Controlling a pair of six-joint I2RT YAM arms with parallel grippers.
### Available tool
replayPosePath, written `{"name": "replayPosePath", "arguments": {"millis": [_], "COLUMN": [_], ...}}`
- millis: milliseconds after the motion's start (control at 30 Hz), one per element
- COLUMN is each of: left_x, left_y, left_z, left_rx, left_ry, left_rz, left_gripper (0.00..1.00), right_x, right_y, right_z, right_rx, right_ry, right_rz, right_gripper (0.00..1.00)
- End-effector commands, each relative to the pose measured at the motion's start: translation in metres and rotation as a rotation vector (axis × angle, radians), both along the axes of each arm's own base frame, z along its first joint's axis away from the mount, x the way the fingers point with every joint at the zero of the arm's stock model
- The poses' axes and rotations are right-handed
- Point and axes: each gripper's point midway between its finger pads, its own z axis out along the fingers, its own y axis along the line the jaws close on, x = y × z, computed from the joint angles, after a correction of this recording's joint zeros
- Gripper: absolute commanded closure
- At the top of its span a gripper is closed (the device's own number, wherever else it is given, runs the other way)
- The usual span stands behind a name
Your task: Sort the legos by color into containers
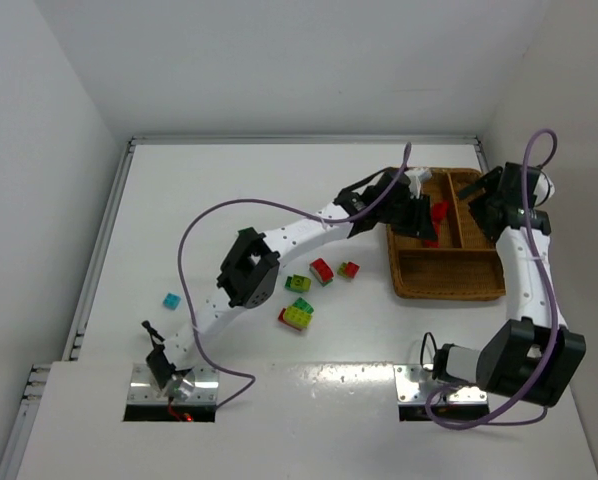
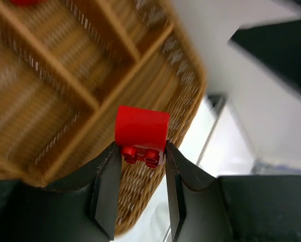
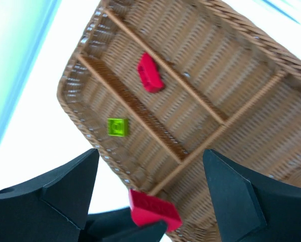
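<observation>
Left fingers (image 2: 105,186) — clamped on red lego (image 2: 141,128), over wicker tray (image 2: 188,85) edge. Right fingers (image 3: 50,196) — spread, empty. Advice: centre over compartment (image 3: 160,113) holding red piece (image 3: 150,74), then release low.

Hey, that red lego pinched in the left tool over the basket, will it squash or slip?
Probably stiff: the red lego shows crisp, undented edges in the left tool. Possibly slippery: its plastic looks smooth and glossy, and only the studded end is pinched. Likely light, being tiny beside the wicker tray.
</observation>
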Motion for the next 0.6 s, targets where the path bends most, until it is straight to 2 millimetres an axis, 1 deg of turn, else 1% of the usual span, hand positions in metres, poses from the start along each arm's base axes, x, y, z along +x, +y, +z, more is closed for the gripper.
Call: {"name": "replayPosePath", "arguments": {"millis": [0,33,67,100,133,167,200,233,267,300,333,367,400,433,467,500,533,567], "left_x": [0.034,0.036,0.044,0.056,0.064,0.066,0.069,0.076,0.080,0.083,0.087,0.090,0.093,0.092,0.093,0.090,0.092,0.086], "left_y": [-0.019,-0.022,-0.020,-0.021,-0.020,-0.023,-0.028,-0.032,-0.034,-0.036,-0.037,-0.037,-0.038,-0.044,-0.045,-0.049,-0.049,-0.054], "left_z": [0.053,0.051,0.057,0.056,0.062,0.065,0.088,0.071,0.070,0.073,0.062,0.060,0.054,0.042,0.040,0.041,0.043,0.034], "left_rx": [-0.244,-0.260,-0.288,-0.327,-0.359,-0.388,-0.455,-0.446,-0.454,-0.488,-0.484,-0.493,-0.495,-0.486,-0.493,-0.503,-0.511,-0.500], "left_ry": [-0.023,-0.013,-0.015,-0.003,-0.001,0.005,-0.007,0.004,0.005,0.006,0.004,0.009,0.005,0.008,0.004,0.007,0.000,0.007], "left_rz": [0.061,0.067,0.082,0.113,0.128,0.132,0.132,0.154,0.167,0.179,0.198,0.212,0.222,0.229,0.228,0.233,0.241,0.240], "left_gripper": [1.00,1.00,1.00,1.00,1.00,1.00,1.00,1.00,1.00,1.00,1.00,1.00,1.00,1.00,1.00,1.00,1.00,1.00], "right_x": [0.027,0.029,0.033,0.034,0.037,0.038,0.037,0.038,0.038,0.037,0.037,0.035,0.034,0.035,0.035,0.035,0.036,0.037], "right_y": [0.002,0.001,-0.002,-0.002,-0.003,-0.004,-0.006,-0.006,-0.006,-0.006,-0.008,-0.007,-0.010,-0.010,-0.010,-0.010,-0.010,-0.006], "right_z": [0.038,0.045,0.055,0.062,0.068,0.072,0.069,0.073,0.073,0.075,0.075,0.073,0.078,0.082,0.082,0.085,0.089,0.089], "right_rx": [0.040,0.037,0.027,0.023,0.022,0.010,0.007,0.004,0.004,0.004,-0.001,0.002,-0.009,-0.011,-0.011,-0.012,-0.014,-0.013], "right_ry": [-0.114,-0.124,-0.138,-0.151,-0.157,-0.164,-0.141,-0.149,-0.150,-0.148,-0.147,-0.138,-0.140,-0.149,-0.149,-0.150,-0.159,-0.159], "right_rz": [0.001,0.002,-0.005,-0.005,-0.004,0.003,-0.009,-0.009,-0.009,-0.009,-0.017,-0.017,-0.029,-0.029,-0.029,-0.029,-0.029,-0.018], "right_gripper": [0.15,0.15,0.15,0.15,0.15,0.15,0.15,0.15,0.15,0.15,0.15,0.15,0.15,0.15,0.15,0.15,0.15,0.15]}}
